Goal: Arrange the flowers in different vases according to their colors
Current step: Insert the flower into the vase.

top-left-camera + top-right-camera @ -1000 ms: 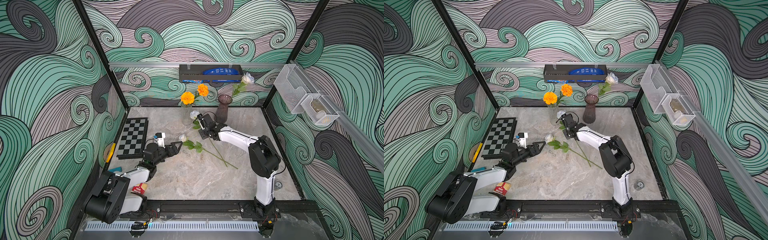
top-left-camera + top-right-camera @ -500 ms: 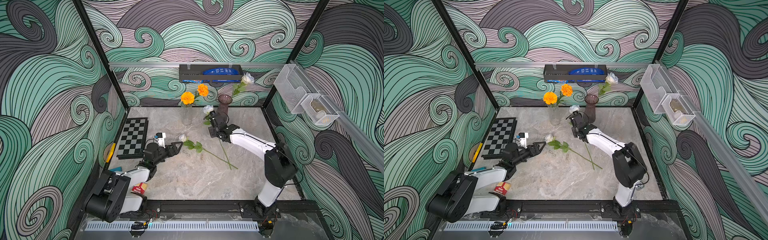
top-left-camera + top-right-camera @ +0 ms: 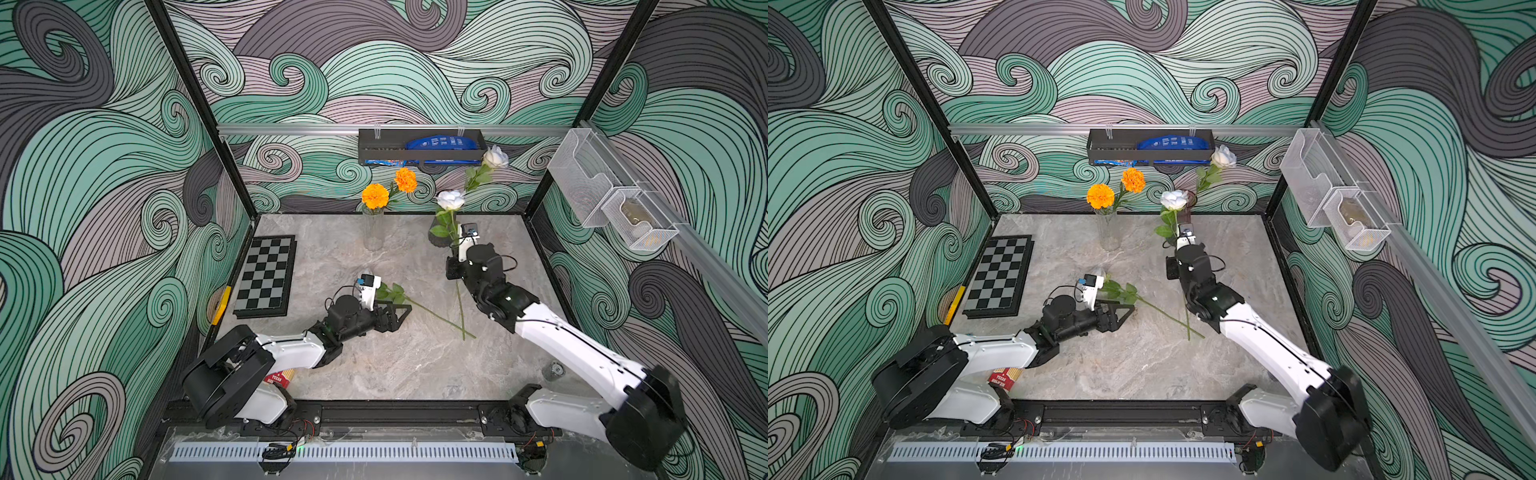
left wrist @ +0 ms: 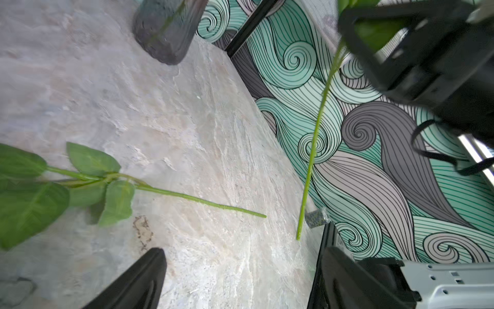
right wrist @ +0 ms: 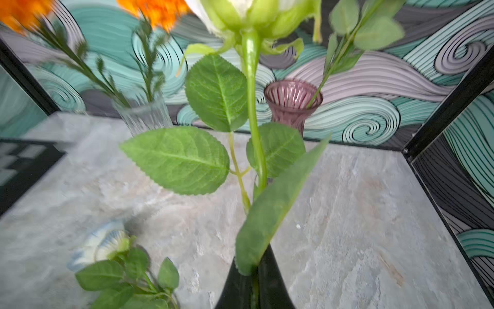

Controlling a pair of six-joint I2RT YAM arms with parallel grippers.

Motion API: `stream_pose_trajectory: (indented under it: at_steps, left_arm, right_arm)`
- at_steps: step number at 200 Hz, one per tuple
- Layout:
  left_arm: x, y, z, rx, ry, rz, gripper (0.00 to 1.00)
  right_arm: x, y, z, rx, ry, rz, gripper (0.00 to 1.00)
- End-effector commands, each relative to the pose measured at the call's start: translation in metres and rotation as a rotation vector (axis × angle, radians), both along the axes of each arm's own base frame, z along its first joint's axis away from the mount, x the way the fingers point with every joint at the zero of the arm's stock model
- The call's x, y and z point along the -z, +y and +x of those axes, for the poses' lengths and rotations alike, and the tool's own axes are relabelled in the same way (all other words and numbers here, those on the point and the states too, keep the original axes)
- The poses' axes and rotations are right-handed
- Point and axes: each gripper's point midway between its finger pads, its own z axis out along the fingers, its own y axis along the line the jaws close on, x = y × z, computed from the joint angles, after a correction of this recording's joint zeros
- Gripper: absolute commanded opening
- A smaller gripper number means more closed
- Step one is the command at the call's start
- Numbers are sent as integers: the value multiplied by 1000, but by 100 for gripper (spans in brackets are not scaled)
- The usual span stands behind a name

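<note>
Before the purple vase (image 5: 292, 99), partly screening it, a white rose (image 3: 451, 200) is being pinched by the right gripper (image 5: 254, 267); the left gripper (image 4: 242, 251) is being held spread.

Just above my black right pincer (image 5: 252, 283), the white rose (image 3: 451, 199) is showing green, veined leaves. Beyond the pincer to its left, orange blooms (image 3: 375, 196) are glowing over a clear vase (image 3: 372, 232). Straight beyond it, a ribbed purple vase (image 5: 291, 99) is standing. Teal-and-grey swirls are covering the walls (image 3: 415, 62), and beige-grey marbling is running across the table (image 3: 374, 374) below.
</note>
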Motion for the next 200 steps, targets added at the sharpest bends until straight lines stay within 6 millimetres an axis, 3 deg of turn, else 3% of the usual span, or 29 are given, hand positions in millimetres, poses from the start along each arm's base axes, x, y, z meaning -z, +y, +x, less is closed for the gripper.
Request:
stream_pose_trajectory:
  at_steps: [1,31,48,77,99,127,154,170,200]
  left_arm:
    - [-13,-17,8,-16,-16,-34,95]
    - [-42,-37,33,-6,-74,-24,95]
    - [-42,-41,42,7,-77,-10,95]
    - [-16,-47,35,65,-72,34,95]
    - [-4,-54,42,63,-19,105,95]
    - [9,-34,54,-62,-25,175,95]
    - [9,-15,66,-195,-57,312,94]
    - [2,-6,68,-246,-101,345,94]
    - [-9,3,66,-267,-171,323,95]
  right_arm:
    - [-57,-4,-14,-30,-248,143,2]
    - [-70,-21,-26,22,-356,223,0]
    - [-73,-29,-27,63,-391,236,0]
    - [-87,-39,-25,127,-463,227,0]
    - [-103,-44,-17,186,-527,210,0]
    - [-129,-41,7,226,-576,191,0]
    - [-170,-33,34,233,-649,188,0]
    - [-190,-22,58,211,-664,156,0]
    - [-206,-17,113,219,-655,72,0]
